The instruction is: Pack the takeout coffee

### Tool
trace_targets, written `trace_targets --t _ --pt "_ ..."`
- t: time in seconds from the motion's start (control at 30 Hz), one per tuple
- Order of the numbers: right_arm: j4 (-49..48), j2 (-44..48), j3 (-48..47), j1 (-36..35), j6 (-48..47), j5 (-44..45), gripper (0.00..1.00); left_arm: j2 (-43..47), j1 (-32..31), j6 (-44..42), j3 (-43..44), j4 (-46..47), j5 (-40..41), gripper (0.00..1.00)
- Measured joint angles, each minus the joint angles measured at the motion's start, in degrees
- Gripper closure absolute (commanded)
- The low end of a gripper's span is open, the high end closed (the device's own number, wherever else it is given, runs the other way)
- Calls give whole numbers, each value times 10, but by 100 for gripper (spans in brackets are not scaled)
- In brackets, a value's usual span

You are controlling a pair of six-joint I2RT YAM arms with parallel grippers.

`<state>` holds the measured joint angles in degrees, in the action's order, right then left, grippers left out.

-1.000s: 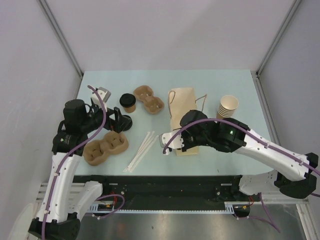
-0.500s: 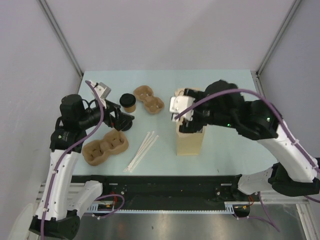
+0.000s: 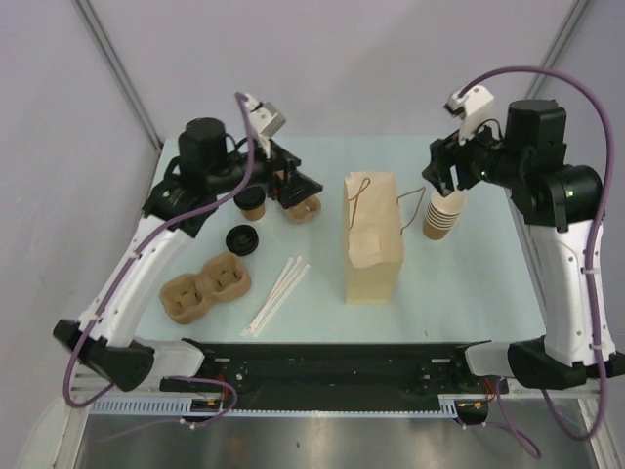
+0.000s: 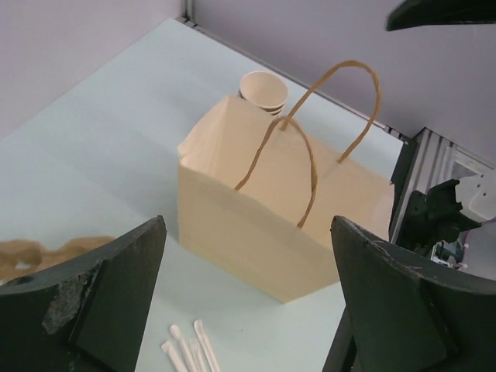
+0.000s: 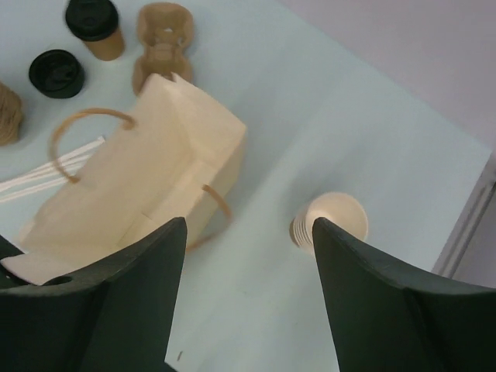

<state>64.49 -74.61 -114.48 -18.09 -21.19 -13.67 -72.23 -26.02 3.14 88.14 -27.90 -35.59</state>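
Both arms rear high and bent, the left gripper (image 4: 248, 232) spread empty over the upper carrier, just right of the single takeout coffee (image 5: 97, 27) standing upper left of centre, the right gripper (image 5: 249, 229) spread empty above one cup stack (image 3: 444, 213), one bag (image 3: 373, 244) between, two carriers (image 3: 205, 286), one loose lid (image 3: 241, 237).
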Motion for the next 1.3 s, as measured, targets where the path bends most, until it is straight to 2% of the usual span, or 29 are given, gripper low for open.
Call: trace_targets --t 0.1,0.17,0.37,0.57,0.67,0.7,0.8,0.83,0.87,0.9,0.93,1.0,1.03,1.3 --pt "14 -28 5 108 37 -85 32 -61 -44 -2 54 -7 26 8" --pt "23 -43 10 148 57 -131 32 -97 -68 -4 90 -14 40 8" --pt "48 -55 37 198 97 -264 32 -176 -128 -28 183 -36 84 16" --pt "51 -55 79 213 122 -329 35 -233 -162 -47 235 -70 117 29" --pt "51 -54 100 213 128 -345 42 -252 -166 -52 245 -88 128 38" --pt "51 -53 107 213 129 -350 49 -255 -166 -53 245 -94 130 41" --pt "52 -52 127 213 134 -362 63 -257 -166 -58 245 -109 142 62" --pt "51 -52 132 213 136 -364 66 -256 -166 -61 245 -111 145 73" --pt "52 -52 135 213 137 -366 70 -255 -166 -63 245 -112 150 77" --pt "52 -52 137 213 137 -368 79 -253 -166 -64 242 -112 155 81" --pt "52 -51 138 213 137 -368 86 -248 -166 -67 237 -113 160 88" --pt "53 -47 138 215 138 -368 100 -233 -166 -70 220 -115 165 95" --pt "53 -44 138 216 137 -368 100 -222 -166 -71 207 -117 166 100" --pt "86 -11 140 229 129 -371 100 -90 -143 -72 85 -111 141 100"
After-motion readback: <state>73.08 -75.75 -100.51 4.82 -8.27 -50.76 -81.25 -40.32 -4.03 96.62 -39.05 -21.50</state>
